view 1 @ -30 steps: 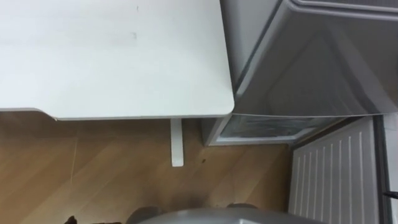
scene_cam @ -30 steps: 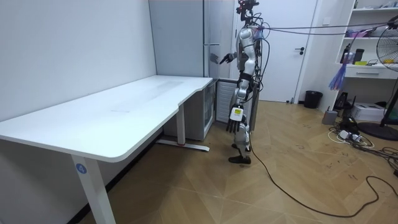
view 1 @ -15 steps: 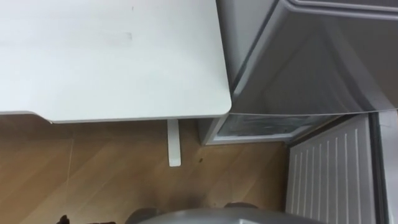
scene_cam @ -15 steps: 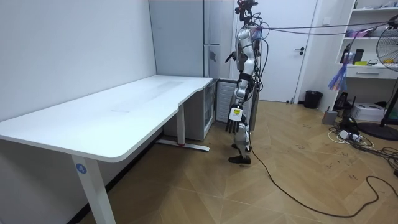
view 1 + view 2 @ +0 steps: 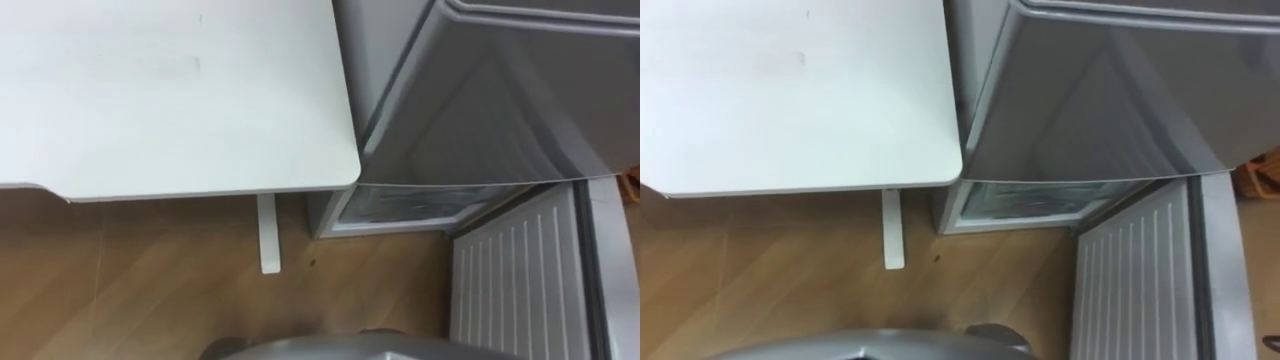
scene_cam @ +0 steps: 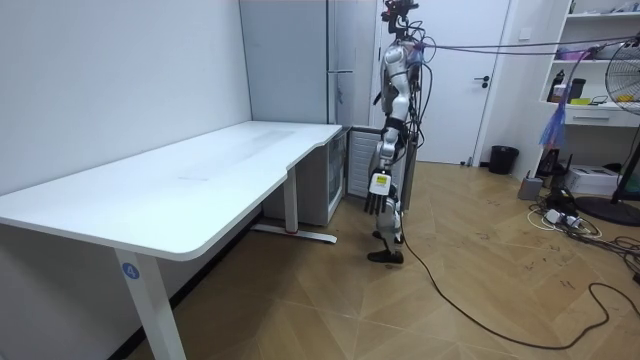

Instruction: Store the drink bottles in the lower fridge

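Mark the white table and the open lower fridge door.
white table (image 5: pixel 150 100), left eye view, bare top.
open lower fridge door (image 5: pixel 512 290), left eye view, ribbed inner face.

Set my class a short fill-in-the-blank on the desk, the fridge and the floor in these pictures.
The desk has a ___ top.
The fridge has its lower door standing ___.
The floor under the desk is made of ___.
Missing words: white; open; wood.

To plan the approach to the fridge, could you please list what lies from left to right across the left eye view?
The white table → table leg → open lower fridge compartment → swung-open fridge door.
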Motion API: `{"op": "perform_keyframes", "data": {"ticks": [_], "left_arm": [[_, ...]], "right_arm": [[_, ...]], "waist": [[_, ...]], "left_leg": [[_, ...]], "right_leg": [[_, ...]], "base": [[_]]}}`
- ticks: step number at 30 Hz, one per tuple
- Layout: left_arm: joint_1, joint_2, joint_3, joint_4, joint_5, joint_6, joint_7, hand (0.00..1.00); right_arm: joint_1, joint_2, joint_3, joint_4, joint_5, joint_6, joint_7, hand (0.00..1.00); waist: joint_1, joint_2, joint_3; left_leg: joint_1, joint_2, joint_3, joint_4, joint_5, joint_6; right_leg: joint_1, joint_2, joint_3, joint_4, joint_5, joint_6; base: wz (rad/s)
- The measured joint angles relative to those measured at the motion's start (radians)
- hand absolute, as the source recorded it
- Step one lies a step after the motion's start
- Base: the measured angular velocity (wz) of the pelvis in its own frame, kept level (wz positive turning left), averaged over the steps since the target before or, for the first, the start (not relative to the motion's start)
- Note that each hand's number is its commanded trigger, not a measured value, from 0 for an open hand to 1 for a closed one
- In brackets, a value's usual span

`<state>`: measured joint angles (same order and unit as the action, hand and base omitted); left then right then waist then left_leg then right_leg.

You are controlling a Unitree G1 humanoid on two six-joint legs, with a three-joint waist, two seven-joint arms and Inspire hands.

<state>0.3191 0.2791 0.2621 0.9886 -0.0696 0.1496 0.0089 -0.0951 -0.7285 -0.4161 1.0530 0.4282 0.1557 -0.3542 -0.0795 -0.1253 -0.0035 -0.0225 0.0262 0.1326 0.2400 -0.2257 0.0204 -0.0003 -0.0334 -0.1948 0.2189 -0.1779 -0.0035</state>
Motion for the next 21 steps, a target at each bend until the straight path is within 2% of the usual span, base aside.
{"op": "perform_keyframes", "data": {"ticks": [3,5,8,16,18,21], "left_arm": [[0.0,0.0,0.009,-0.011,-0.001,0.004,0.0,0.0],[0.003,0.006,0.011,-0.017,0.0,0.004,0.001,0.0],[0.005,0.005,0.01,-0.017,0.004,0.005,-0.001,0.0],[0.003,0.01,-0.01,-0.017,0.022,0.002,-0.001,0.0],[0.002,0.011,-0.01,-0.017,0.022,-0.007,-0.003,0.0],[0.004,0.01,-0.01,-0.017,0.022,-0.01,-0.015,0.0]], "right_arm": [[0.019,0.004,0.0,0.019,0.013,0.001,0.002,0.0],[0.035,0.022,-0.002,0.028,0.019,0.012,0.006,0.0],[0.048,0.025,-0.002,0.036,0.021,0.025,0.009,0.0],[0.057,0.025,-0.013,0.085,0.08,0.019,0.008,0.0],[0.06,0.026,-0.048,0.12,0.094,0.006,0.008,0.0],[0.077,0.037,-0.08,0.146,0.118,0.005,0.008,0.0]], "waist": [[0.0,0.025,-0.0004],[0.0,0.025,-0.0007],[0.002,0.023,-0.0004],[-0.007,0.025,-0.0004],[-0.008,0.027,-0.0005],[-0.007,0.029,-0.0007]], "left_leg": [[0.01,-0.003,0.001,-0.005,0.001,-0.002],[0.014,-0.004,0.005,-0.005,0.002,-0.003],[0.014,-0.003,0.005,-0.001,0.002,-0.004],[0.006,-0.005,0.002,-0.001,0.002,-0.004],[0.006,-0.005,0.0,-0.001,0.002,-0.004],[-0.001,-0.005,-0.001,-0.001,0.002,-0.004]], "right_leg": [[0.007,0.0,0.001,-0.002,-0.002,0.0],[0.014,0.002,-0.001,-0.006,-0.004,-0.002],[0.019,0.004,0.0,-0.016,-0.005,-0.003],[0.02,0.006,-0.003,-0.033,-0.002,-0.001],[0.021,0.005,-0.011,-0.034,-0.003,-0.001],[0.018,0.005,-0.02,-0.034,-0.003,-0.001]], "base": [[0.0],[0.05],[0.02],[0.01],[0.09],[0.05]]}}
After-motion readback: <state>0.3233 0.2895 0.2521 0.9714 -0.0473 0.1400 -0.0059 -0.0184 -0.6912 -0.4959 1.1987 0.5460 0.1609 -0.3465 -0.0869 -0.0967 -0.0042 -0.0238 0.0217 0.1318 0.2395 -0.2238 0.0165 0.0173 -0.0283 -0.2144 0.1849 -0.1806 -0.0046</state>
